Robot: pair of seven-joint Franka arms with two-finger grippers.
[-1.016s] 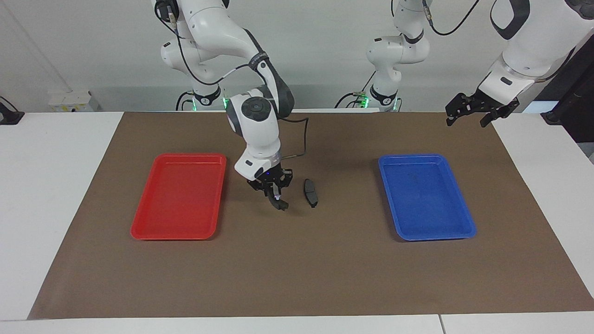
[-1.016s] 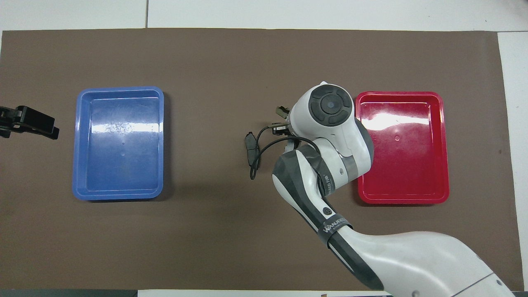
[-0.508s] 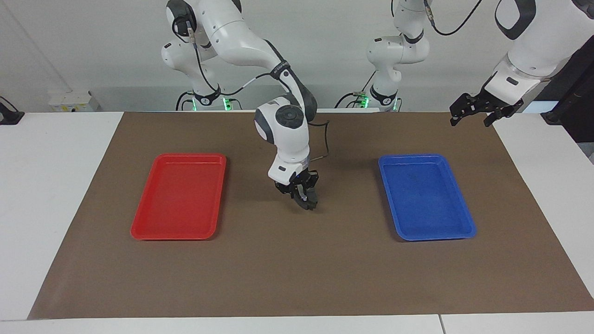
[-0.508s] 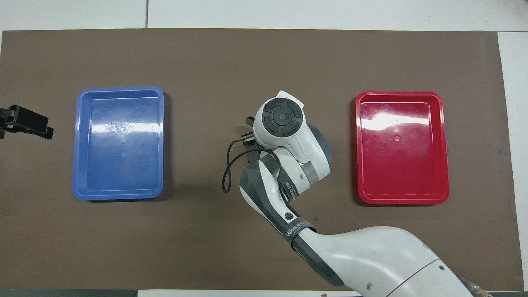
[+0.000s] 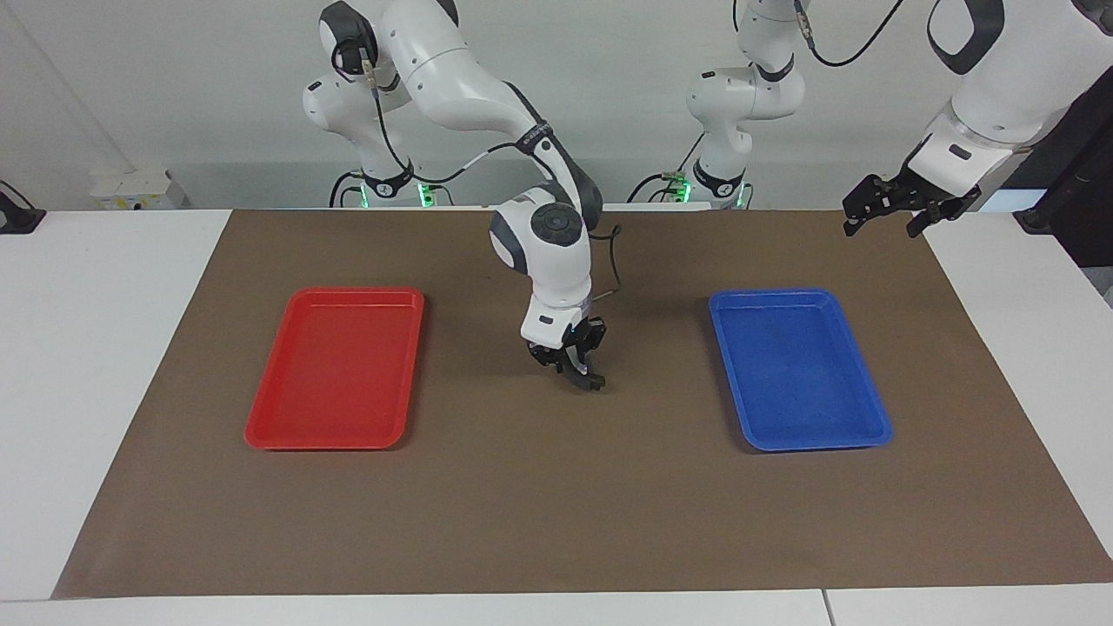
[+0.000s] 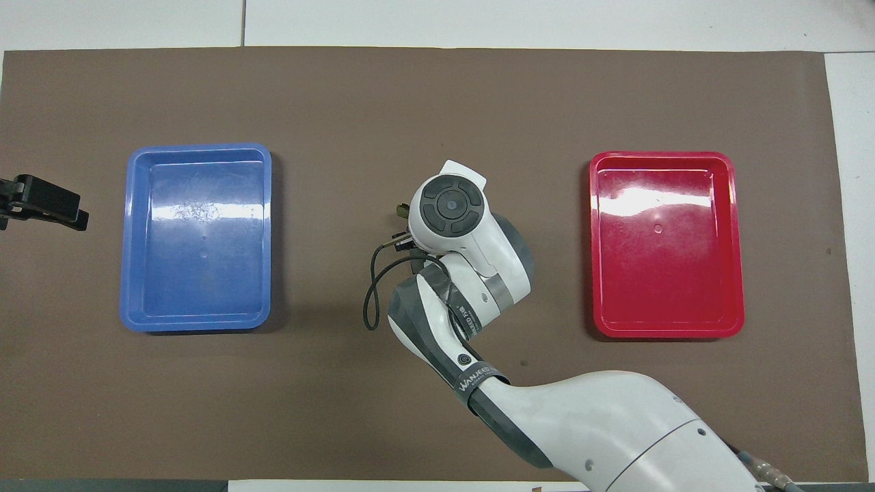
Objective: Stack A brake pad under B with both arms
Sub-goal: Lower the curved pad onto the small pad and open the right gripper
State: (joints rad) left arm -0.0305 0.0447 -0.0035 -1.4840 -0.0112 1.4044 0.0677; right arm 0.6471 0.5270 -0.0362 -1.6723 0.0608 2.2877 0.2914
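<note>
Right end effector [image 5: 577, 372] is lowered between the trays, apparently clamped on a dark piece, touching the pad beneath; neither is seen clearly. Early release risks misalignment. Left end effector [image 5: 887, 209] waits, spread.

- Two white robot arms, each ending in one black pincer: the right pincer [image 5: 581, 372] and the left pincer [image 5: 887, 207].
- Two trays: one red tray [image 5: 335, 369] and one blue tray [image 5: 798, 369].
- One brown mat [image 5: 556, 504] covering the white tabletop [image 5: 96, 348].
- One dark brake piece [image 5: 593, 381] visible at the right pincer's tips; which piece it is cannot be told.
</note>
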